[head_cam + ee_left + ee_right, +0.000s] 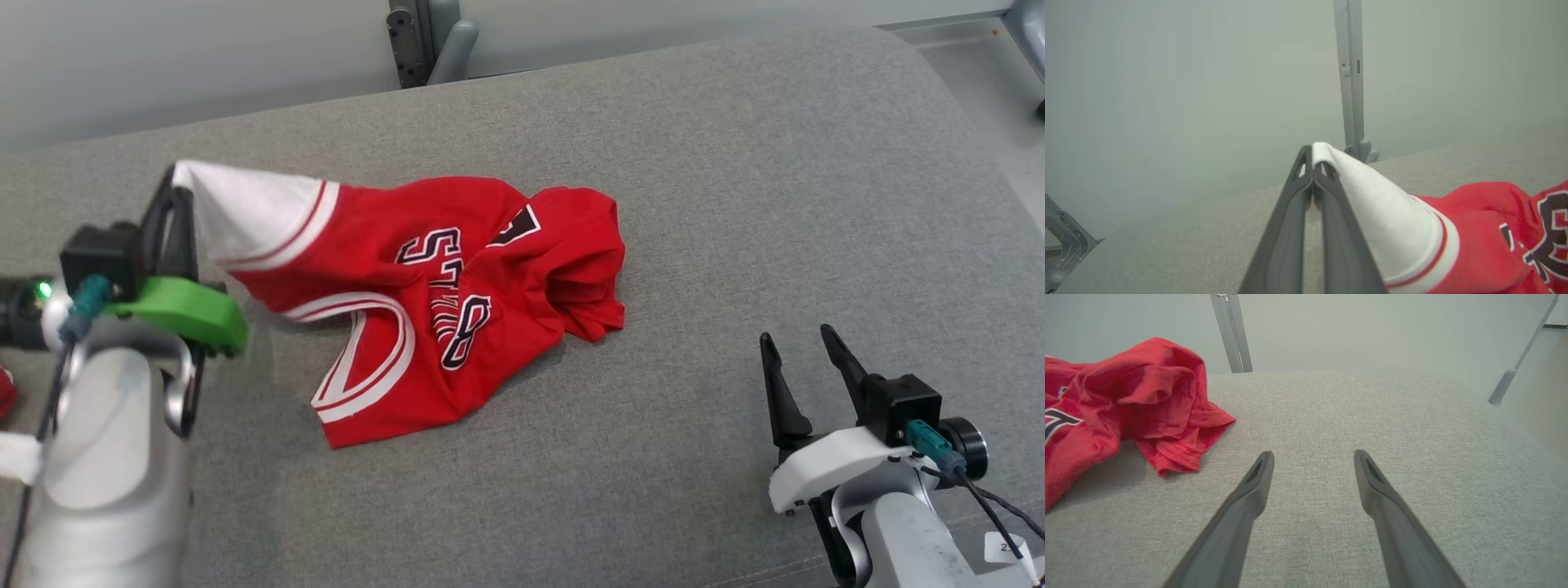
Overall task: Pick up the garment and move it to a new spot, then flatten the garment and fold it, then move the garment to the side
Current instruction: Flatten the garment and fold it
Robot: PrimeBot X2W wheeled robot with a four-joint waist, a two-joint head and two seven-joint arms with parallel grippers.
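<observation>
My left arm reaches forward at the left of the grey cushion (735,163). The left gripper (174,175) is pinched together on the white sleeve end (245,216) of the red jersey (457,286) and holds that corner raised off the cushion. The rest of the jersey stretches away to the gripper's right and lies crumpled on the middle of the cushion, lettering up. My right arm sits low at the near right. The right gripper (796,336) has its fingers spread apart over bare cushion, near the jersey's bunched right edge but not touching it.
</observation>
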